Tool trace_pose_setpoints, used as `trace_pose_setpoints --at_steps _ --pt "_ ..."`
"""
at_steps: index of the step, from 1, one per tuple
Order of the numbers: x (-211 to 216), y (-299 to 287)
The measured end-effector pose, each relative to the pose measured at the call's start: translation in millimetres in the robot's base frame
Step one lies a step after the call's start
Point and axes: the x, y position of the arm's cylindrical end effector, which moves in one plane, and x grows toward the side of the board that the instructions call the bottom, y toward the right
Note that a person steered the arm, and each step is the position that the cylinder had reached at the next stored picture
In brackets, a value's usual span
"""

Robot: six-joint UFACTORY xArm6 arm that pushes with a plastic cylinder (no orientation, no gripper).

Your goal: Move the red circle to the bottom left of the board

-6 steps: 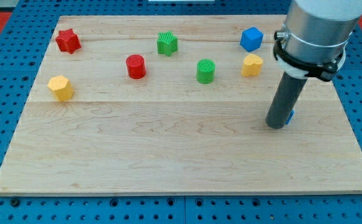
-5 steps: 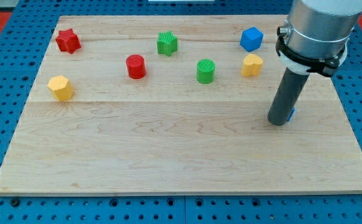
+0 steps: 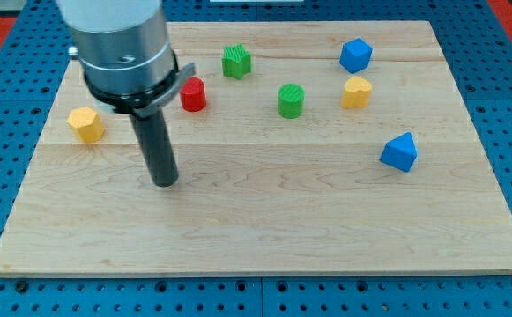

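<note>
The red circle, a short red cylinder [image 3: 193, 93], stands on the wooden board [image 3: 264, 220] in the upper left part. My tip [image 3: 165, 181] rests on the board below and slightly left of the red circle, apart from it. The arm's grey body partly overlaps the red circle's left edge and hides the red star block at the top left.
A yellow hexagon block [image 3: 85, 123] lies left of my tip. A green star-like block [image 3: 236, 61], a green cylinder [image 3: 291, 99], a yellow block [image 3: 357, 91], a blue cube [image 3: 356, 55] and a blue triangular block [image 3: 400, 151] lie to the right.
My tip has swept from the board's right side, beside the blue triangular block, across to the left side below the red circle. The blocks have not moved.
</note>
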Motion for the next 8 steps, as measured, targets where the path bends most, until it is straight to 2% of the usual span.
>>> trace_pose_setpoints --at_steps 2,3,6,8 --pt "-11 -12" --pt "-36 -9" --pt "-146 61" --pt "-165 78"
